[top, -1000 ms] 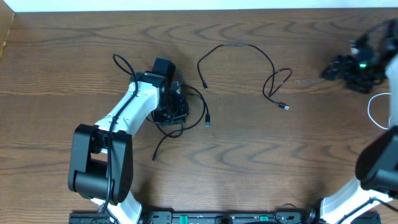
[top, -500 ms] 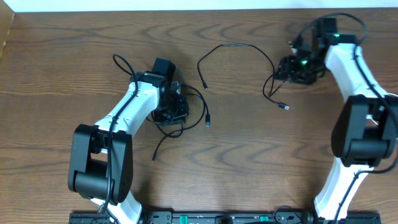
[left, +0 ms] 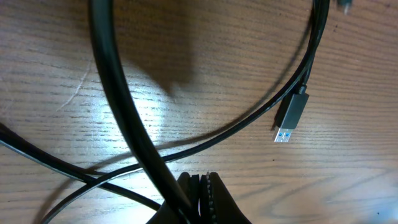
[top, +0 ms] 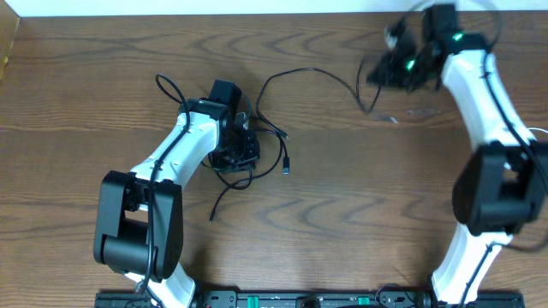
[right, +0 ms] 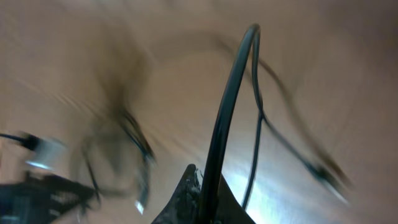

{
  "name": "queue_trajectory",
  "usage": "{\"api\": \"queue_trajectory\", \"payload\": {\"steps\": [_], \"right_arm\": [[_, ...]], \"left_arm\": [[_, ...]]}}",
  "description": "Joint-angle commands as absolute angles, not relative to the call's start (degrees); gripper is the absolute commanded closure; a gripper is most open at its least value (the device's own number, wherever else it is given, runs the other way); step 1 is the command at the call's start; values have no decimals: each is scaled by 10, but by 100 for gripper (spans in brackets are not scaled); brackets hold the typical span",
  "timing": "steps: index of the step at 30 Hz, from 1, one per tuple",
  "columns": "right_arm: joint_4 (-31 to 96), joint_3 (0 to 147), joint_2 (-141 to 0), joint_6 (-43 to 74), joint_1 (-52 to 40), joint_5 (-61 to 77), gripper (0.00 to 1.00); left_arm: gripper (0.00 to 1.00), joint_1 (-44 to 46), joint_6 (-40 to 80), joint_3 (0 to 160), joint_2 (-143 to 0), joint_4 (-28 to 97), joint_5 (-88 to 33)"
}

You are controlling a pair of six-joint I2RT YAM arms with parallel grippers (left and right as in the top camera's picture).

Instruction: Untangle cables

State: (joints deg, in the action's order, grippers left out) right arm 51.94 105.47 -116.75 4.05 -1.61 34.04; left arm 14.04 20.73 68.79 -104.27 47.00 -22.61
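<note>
Standing over the brown wood-grain counter (top: 342,222), I see the left claw (top: 235,154) planted low on a tangle of thin black rubber cords (top: 257,137) that loops around it. In the left wrist view its fingertips (left: 208,190) sit pressed together with one black strand running into the pinch, so I take the claw for closed on the tangle. A loose tail trails toward the near edge. Just to the right of the tangle, a black USB plug with a silver, blue-lined tip (left: 290,117) lies flat on the wood, apart from the claw. From there a long black cord (top: 301,70) rises in an arch across the middle of the counter and runs up into the right claw (top: 387,68), which is at the far right and smeared with blur. In the right wrist view the cord stands up from between its closed tips, so it looks clamped on it, with a short end dangling below. I would say the step in hand is lifting away this one cord, which already lay apart from the tangle, while the left side pins the rest. Next it needs a steady pull away to the right, watching that the cord does not catch on the tangle. I cannot tell whether it crosses the others.
</note>
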Motion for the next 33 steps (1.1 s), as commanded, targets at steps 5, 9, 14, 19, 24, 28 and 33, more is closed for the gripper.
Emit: {"api": "queue_trajectory", "payload": {"steps": [5, 9, 14, 19, 24, 28, 33], "right_arm": [[467, 1148, -986, 27, 30, 222, 99], [467, 1148, -949, 27, 55, 72, 99], [471, 1148, -945, 27, 106, -101, 99], [464, 1148, -957, 27, 170, -199, 99], [468, 1147, -967, 29, 232, -202, 99], [477, 1146, -980, 32, 270, -202, 99], [501, 1146, -1013, 63, 303, -201, 99]], "left_arm": [[92, 142, 198, 684, -1033, 474, -227], [92, 142, 198, 684, -1033, 474, -227], [92, 142, 198, 684, -1033, 474, -227], [92, 142, 198, 684, -1033, 481, -227], [92, 142, 198, 684, -1033, 482, -227], [92, 142, 198, 684, -1033, 482, -227], [92, 142, 198, 684, -1033, 482, -227]]}}
